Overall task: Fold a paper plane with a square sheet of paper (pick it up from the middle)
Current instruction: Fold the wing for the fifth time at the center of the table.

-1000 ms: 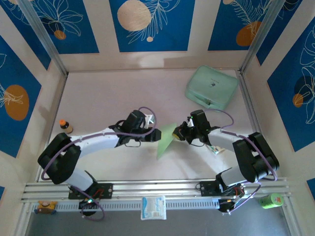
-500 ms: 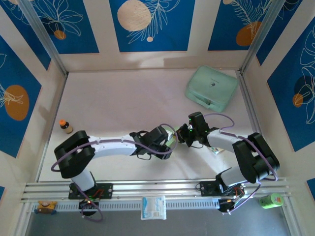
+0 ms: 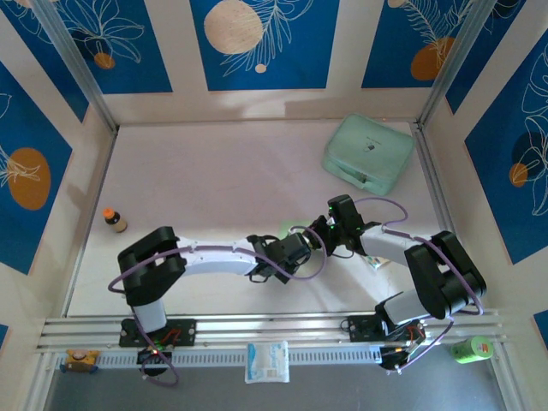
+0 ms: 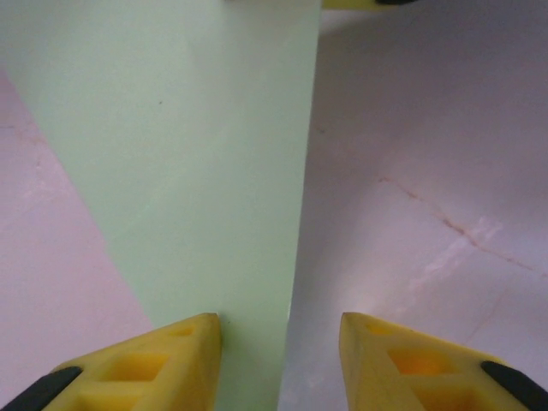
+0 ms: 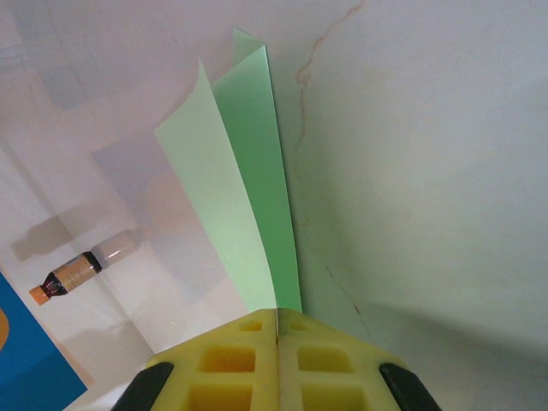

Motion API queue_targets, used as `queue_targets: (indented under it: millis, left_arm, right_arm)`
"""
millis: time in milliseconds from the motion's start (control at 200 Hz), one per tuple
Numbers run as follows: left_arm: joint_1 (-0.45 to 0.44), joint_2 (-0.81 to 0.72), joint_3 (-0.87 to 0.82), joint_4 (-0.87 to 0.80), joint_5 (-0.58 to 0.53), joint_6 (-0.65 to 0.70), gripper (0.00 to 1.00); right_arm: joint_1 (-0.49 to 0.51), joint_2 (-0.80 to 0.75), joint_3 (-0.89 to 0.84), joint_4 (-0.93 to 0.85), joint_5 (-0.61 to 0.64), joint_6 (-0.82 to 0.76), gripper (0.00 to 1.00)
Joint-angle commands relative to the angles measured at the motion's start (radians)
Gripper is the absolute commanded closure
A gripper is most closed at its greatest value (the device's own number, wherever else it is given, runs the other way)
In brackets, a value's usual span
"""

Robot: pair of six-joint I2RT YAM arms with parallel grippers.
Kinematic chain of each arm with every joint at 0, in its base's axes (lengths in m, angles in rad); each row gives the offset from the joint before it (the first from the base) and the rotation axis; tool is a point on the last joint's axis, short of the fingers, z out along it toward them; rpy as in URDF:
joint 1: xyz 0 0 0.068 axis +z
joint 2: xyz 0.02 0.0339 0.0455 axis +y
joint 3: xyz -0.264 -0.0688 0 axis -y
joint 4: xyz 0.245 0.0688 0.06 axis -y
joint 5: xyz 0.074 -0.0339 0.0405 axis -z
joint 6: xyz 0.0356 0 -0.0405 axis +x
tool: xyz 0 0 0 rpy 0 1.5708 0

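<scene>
Right end effector pinches paper plane edge.

White arms, black joints, purple cables, yellow, seemingly foam pincer fingers.

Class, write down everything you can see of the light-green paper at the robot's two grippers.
The thin light-green paper sheet is plain, matte and folded lengthwise. Its layers fan apart from a crease pinched in the shut yellow fingers of the right gripper, jutting out over the pale pink table. In the left wrist view a flat, straight-edged panel runs between the parted fingers of the left gripper, close against one of them.
</scene>
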Motion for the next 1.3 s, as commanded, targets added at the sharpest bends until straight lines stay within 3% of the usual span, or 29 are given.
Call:
queue_targets:
  millis: [0,285,770,1290]
  left_arm:
    - [-0.013,0.014,0.029,-0.052,-0.071,0.027,0.61]
    - [-0.018,0.026,0.039,-0.067,-0.091,0.032,0.69]
    - [-0.028,0.033,0.043,-0.083,-0.115,0.041,0.74]
    - [-0.028,0.033,0.032,-0.078,-0.123,0.021,0.90]
  right_arm:
    - [0.006,-0.018,0.026,-0.026,0.001,0.011,0.98]
    - [0.003,-0.021,0.027,-0.029,-0.003,0.009,0.98]
    - [-0.004,-0.032,0.021,-0.033,-0.004,0.010,0.98]
    - [-0.006,-0.043,0.016,-0.031,0.001,0.007,0.98]
